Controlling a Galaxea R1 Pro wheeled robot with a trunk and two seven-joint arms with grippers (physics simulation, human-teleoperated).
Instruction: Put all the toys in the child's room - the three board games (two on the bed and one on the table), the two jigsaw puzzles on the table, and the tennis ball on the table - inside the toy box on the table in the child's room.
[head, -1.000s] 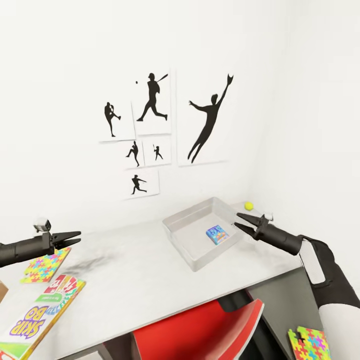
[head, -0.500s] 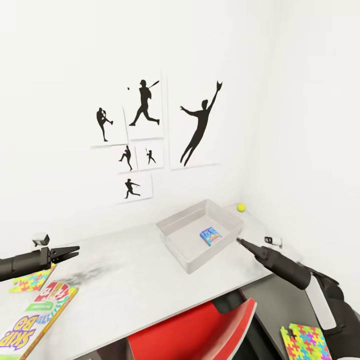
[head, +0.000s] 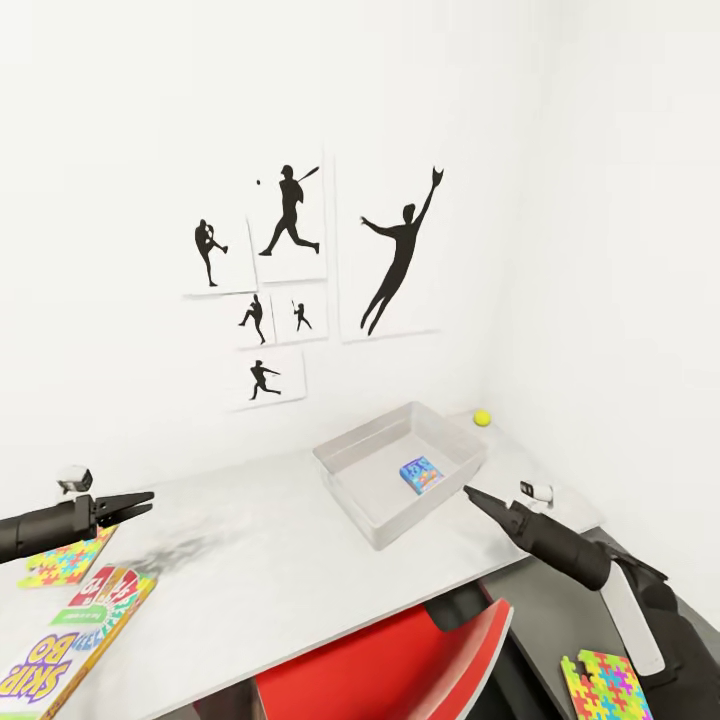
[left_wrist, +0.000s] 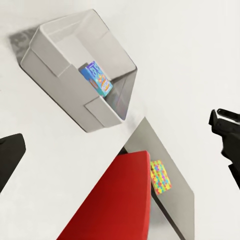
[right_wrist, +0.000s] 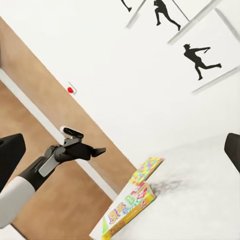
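Observation:
The pale grey toy box (head: 350, 480) stands on the table (head: 270, 545) near the back right corner, with a small blue board game (head: 421, 473) lying inside it. The tennis ball (head: 482, 417) rests behind the box by the wall. My right gripper (head: 470, 492) hovers open just in front of the box's right end, holding nothing. My left gripper (head: 148, 500) is open over the table's left end, above a jigsaw puzzle (head: 62, 560) and a Skip-Bo board game (head: 70, 630). The left wrist view looks down on the toy box (left_wrist: 55, 62) and its blue game (left_wrist: 97, 80).
A red chair (head: 400, 655) is tucked under the table's front edge. A second jigsaw puzzle (head: 605, 685) lies low at the right, beside my right arm. Black sports silhouettes hang on the white wall. The table's middle is bare.
My right gripper has drawn back from the box's right rim and dropped toward the table's front right. The head view has shifted slightly. The left gripper has barely moved.

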